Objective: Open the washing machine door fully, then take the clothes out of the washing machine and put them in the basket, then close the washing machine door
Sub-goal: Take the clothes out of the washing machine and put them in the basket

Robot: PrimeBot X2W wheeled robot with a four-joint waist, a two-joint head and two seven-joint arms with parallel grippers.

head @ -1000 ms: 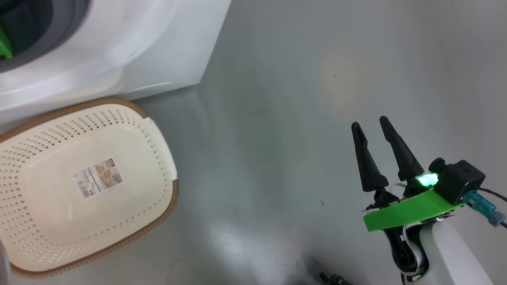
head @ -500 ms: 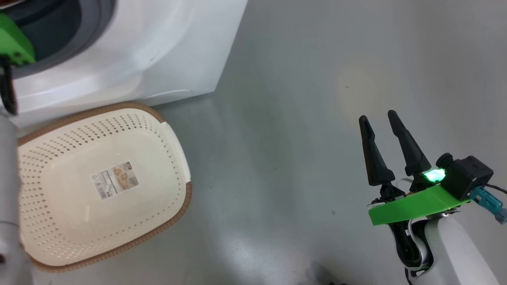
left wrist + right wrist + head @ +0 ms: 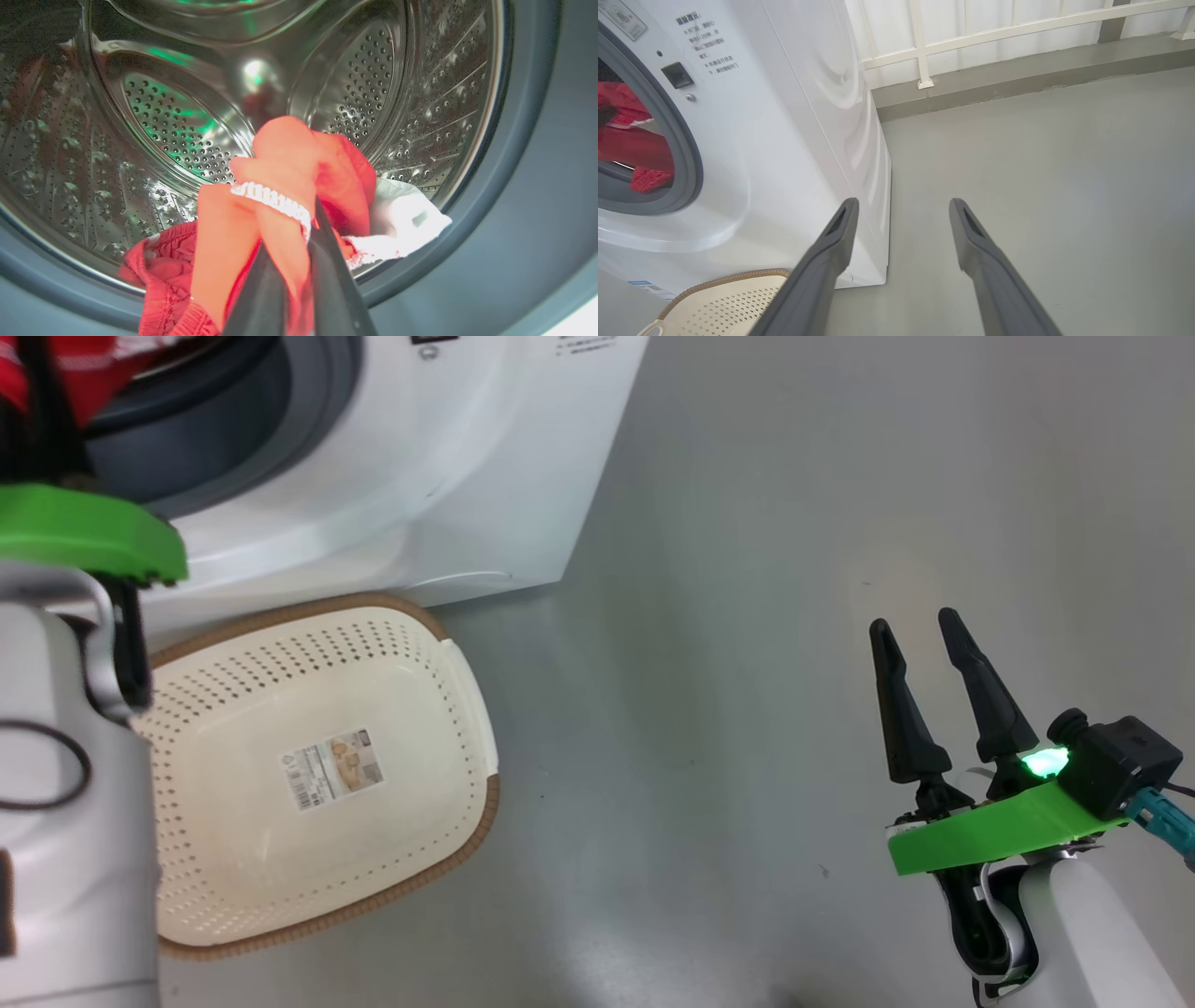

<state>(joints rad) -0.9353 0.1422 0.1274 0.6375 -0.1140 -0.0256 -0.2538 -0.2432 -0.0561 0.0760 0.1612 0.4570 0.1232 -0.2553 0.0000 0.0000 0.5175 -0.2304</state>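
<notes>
Left hand (image 3: 295, 242) backing out | clothes (image 3: 285, 154) clamped in its grip

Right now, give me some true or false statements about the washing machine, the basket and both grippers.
1. The left gripper is shut on the red clothes at the steel drum's mouth. True.
2. The basket has clothes in it. False: no clothes lie in it; a sticker shows inside.
3. The right gripper is open and holds nothing. True.
4. The basket sits on top of the washing machine. False: it stands on the floor in front of it.
</notes>
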